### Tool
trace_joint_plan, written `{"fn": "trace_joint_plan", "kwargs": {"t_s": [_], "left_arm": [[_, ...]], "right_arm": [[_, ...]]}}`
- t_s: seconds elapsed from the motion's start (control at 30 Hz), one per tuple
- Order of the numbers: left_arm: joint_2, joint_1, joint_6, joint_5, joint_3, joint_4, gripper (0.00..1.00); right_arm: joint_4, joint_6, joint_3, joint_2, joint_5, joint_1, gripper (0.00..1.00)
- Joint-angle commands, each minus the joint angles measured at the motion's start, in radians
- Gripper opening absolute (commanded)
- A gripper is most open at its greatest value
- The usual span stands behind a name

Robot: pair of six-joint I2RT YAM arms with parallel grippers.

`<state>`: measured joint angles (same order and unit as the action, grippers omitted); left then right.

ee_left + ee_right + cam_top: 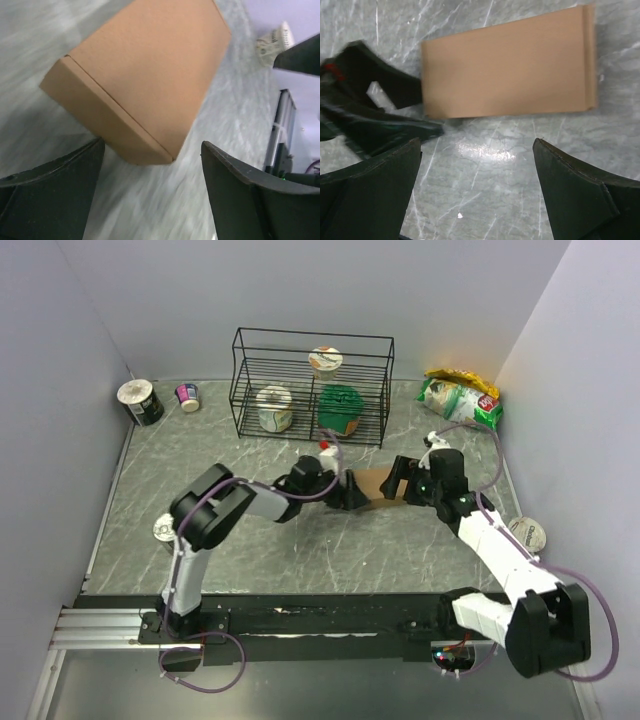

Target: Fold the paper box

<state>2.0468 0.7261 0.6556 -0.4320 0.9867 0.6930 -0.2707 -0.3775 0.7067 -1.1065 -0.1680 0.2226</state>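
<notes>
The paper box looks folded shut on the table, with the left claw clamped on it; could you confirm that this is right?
Not quite: the paper box is folded shut on the table, but the left claw is open, not clamped on it, as the left wrist view shows.

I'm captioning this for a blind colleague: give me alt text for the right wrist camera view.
A closed brown cardboard paper box lies on the grey marbled table. The right gripper hangs open beside it, holding nothing, and the black left gripper sits blurred at one short end.
</notes>
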Motion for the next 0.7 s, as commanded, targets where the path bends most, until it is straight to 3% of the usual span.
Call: {"fn": "trace_joint_plan", "kwargs": {"t_s": [0.0,0.13,0.27,0.47,0.57,0.67], "left_arm": [[0.120,0.061,0.059,-0.065,0.197,0.056,0.82],[0.168,0.101,0.082,-0.047,0.286,0.076,0.83],[0.087,0.076,0.069,0.028,0.209,0.102,0.86],[-0.219,-0.097,0.075,0.165,-0.132,0.129,0.96],[-0.434,-0.198,0.014,0.273,-0.193,-0.039,0.99],[-0.655,-0.321,-0.033,0.349,-0.253,-0.240,0.96]], "right_arm": [[0.011,-0.005,-0.018,0.077,0.038,-0.014,1.00],[-0.019,0.014,-0.020,0.105,0.056,-0.020,1.00],[-0.022,0.028,-0.013,0.137,0.050,-0.023,1.00],[-0.002,0.049,0.005,0.175,0.015,-0.035,1.00],[-0.001,0.064,0.022,0.217,0.025,-0.049,1.00],[-0.019,0.081,0.046,0.260,0.041,-0.063,1.00]]}}
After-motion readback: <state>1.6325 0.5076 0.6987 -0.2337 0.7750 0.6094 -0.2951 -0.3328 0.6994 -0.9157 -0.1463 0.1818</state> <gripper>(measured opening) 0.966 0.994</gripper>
